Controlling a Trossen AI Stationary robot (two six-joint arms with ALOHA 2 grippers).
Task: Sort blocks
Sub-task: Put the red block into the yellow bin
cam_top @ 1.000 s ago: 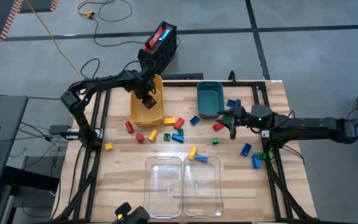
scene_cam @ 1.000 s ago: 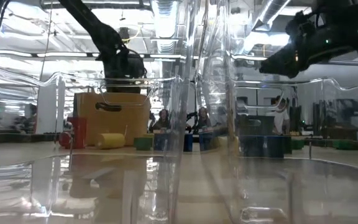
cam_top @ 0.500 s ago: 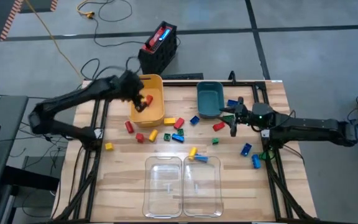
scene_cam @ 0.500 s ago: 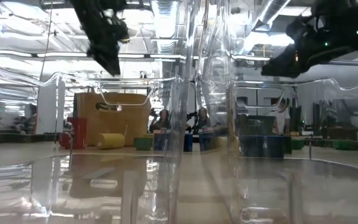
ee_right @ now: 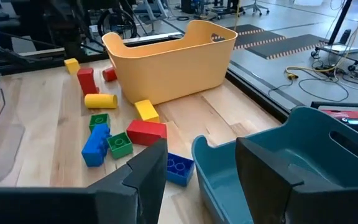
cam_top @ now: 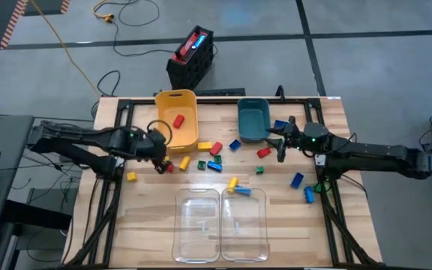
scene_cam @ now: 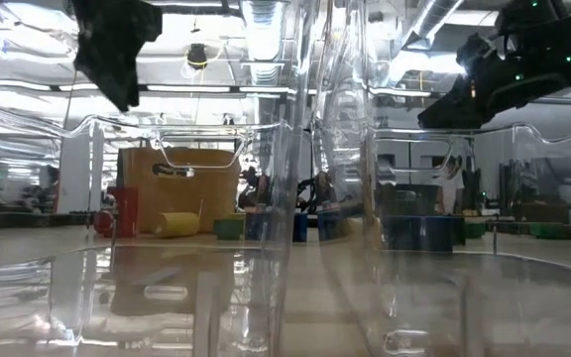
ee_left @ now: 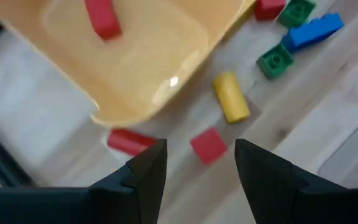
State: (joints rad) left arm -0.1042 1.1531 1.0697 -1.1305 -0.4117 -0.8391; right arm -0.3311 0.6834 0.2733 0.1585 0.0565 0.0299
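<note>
Left gripper (cam_top: 158, 155) hangs over the table's left part, just beside the yellow bin (cam_top: 188, 141), its fingers (ee_left: 143, 174) spread with nothing between them; through that gap the wrist view shows a square red block (ee_left: 208, 145) and a longer red block (ee_left: 129, 141) on the wood below. One red block (cam_top: 178, 121) lies inside the yellow bin. Right gripper (cam_top: 279, 148) hovers near the teal bin (cam_top: 253, 120), fingers apart and empty, above a red block (cam_top: 263, 153). Other red, yellow, green and blue blocks (cam_top: 214, 166) lie scattered on the table between the bins and the two clear bins (cam_top: 220, 241) at the front edge
</note>
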